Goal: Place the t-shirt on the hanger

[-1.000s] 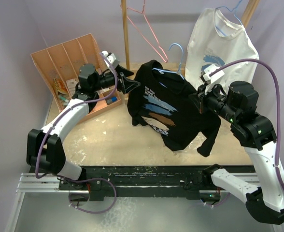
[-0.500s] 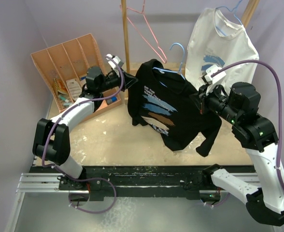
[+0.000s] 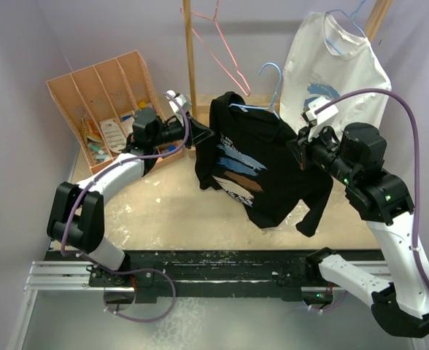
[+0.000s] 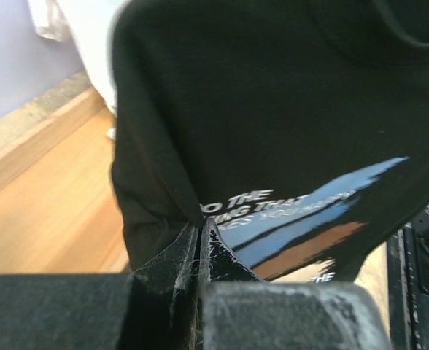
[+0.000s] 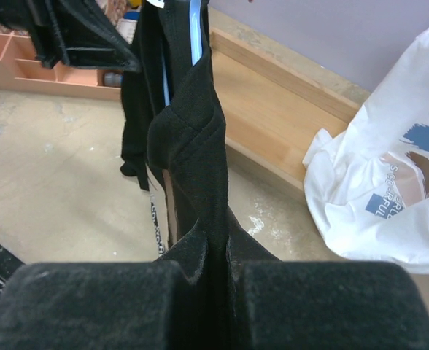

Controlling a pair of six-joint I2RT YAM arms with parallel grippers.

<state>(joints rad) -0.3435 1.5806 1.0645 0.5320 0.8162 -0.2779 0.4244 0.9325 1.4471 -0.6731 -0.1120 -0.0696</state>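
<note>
1. The black short-sleeved cloth t-shirt [image 3: 258,168] is held above the table [image 3: 163,208], draped over the thin light-blue wire hanger [image 3: 271,79].
2. Cloth at either side is pinched by the left gripper [image 4: 200,232] and the right gripper [image 5: 218,251], each pressed together on a fold.
3. If the left pinch is lost, the hanger and the t-shirt likely stay up.
</note>
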